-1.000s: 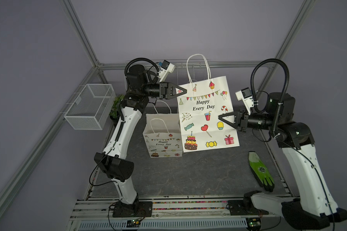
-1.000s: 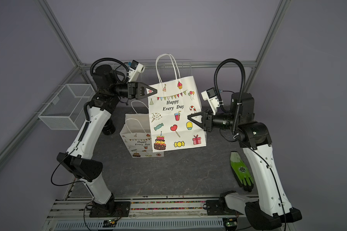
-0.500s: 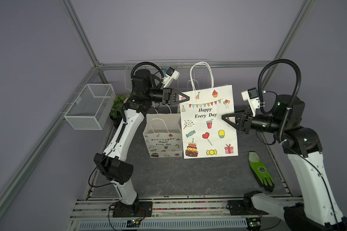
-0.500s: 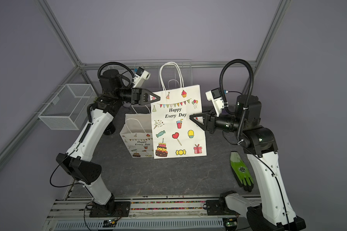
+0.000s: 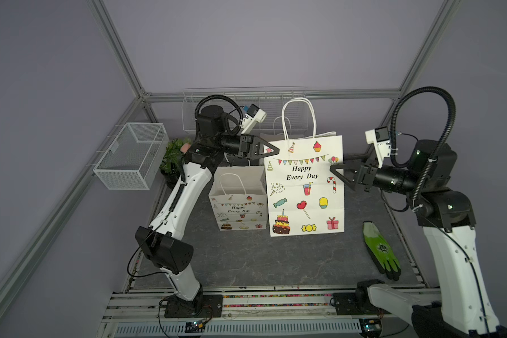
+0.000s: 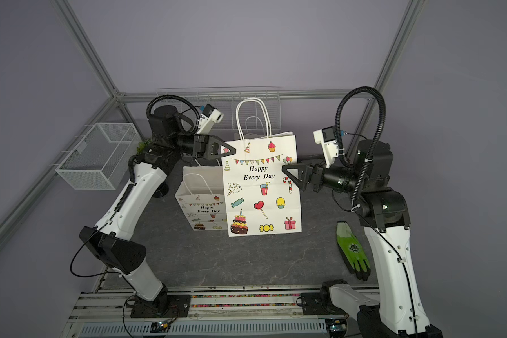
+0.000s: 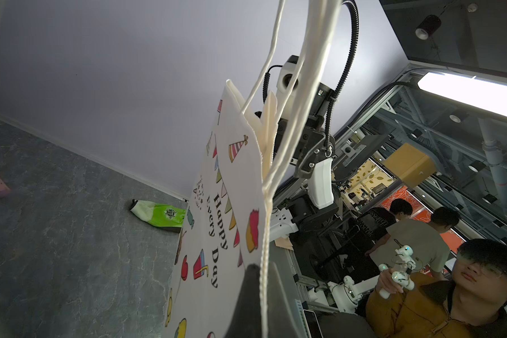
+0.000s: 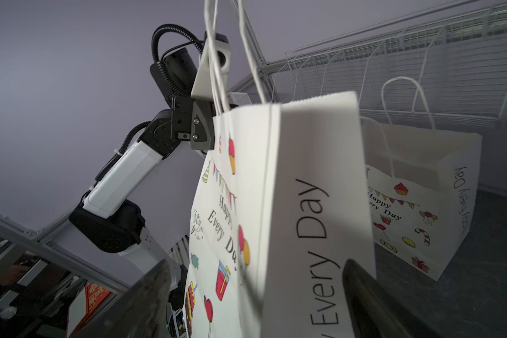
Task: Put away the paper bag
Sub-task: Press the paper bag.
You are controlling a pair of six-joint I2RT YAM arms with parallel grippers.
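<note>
Right wrist view is showing the right gripper (image 8: 258, 307) standing wide open, its jaws straddling the narrow side panel of the paper bag (image 8: 275, 190) without pinching it. In both top views the left gripper (image 5: 271, 150) is clenching the upper corner of the bag's opposite edge and keeping it upright over the middle of the table (image 5: 261, 263), just beside a smaller bag (image 5: 237, 202). Whether its base is resting on the table is not clear. The step in hand looks like a one-armed carry before setting the bag down, probably on the table. The next move is calling for the right arm to back clear without snagging the handles (image 5: 299, 117). The left arm then needs to lower the bag onto the table beside the smaller one, keeping it from swinging.
</note>
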